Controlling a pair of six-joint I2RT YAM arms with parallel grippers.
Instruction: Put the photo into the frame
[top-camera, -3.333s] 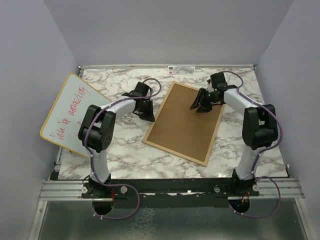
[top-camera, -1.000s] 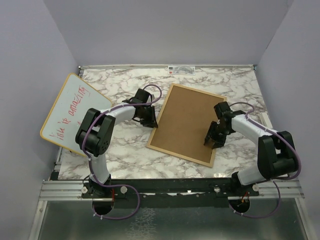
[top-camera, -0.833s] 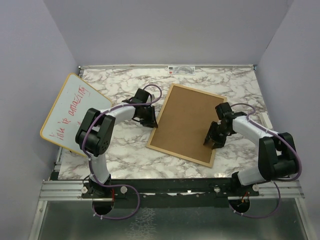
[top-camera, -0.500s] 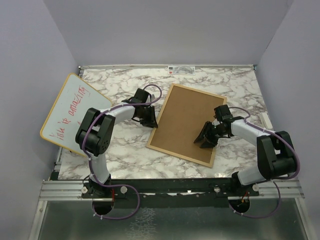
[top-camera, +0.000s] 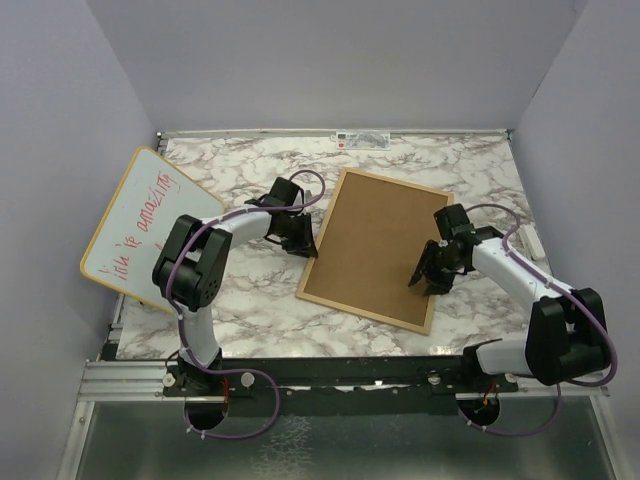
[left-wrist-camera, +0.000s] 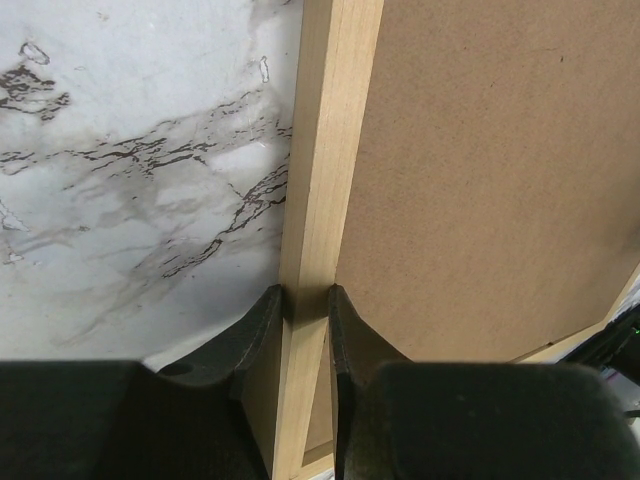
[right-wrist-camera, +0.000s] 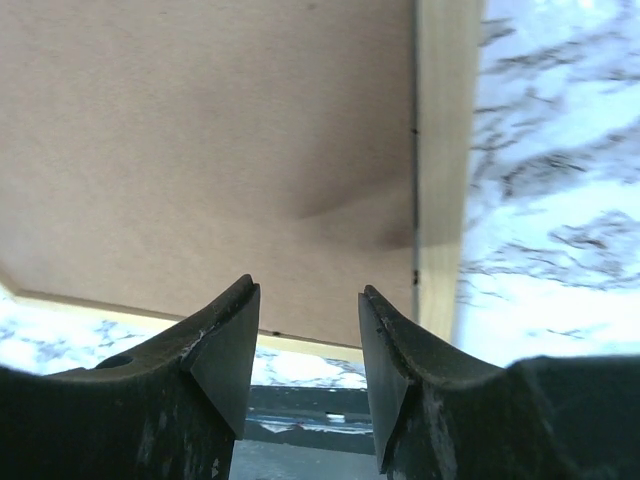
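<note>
The frame (top-camera: 362, 311) lies face down near the middle of the marble bench (top-camera: 250, 300), and the brown fibreboard backing board (top-camera: 372, 245) fills its opening from rail to rail. The photo shows in none of the views. It may lie under the backing board, against the pane, but I cannot tell.

The left end effector (top-camera: 303, 238) is at the frame's left rail. In the left wrist view its two fingers (left-wrist-camera: 265, 320) are pressed onto the thin light-wood rail, one on the outer side and one on the board side, pinching the rail. The right end effector (top-camera: 432, 275) is over the frame's right side. In its own wrist view the jaws stand spread above the backing board just inside the right rail, with nothing between them.

A whiteboard (top-camera: 140, 225) with red handwriting leans well to the left of the frame, apart from the work.

With the backing seated in the frame, the task looks to be in its closing part. What seems left is pressing the board flat or securing it, and perhaps turning the frame face up.
</note>
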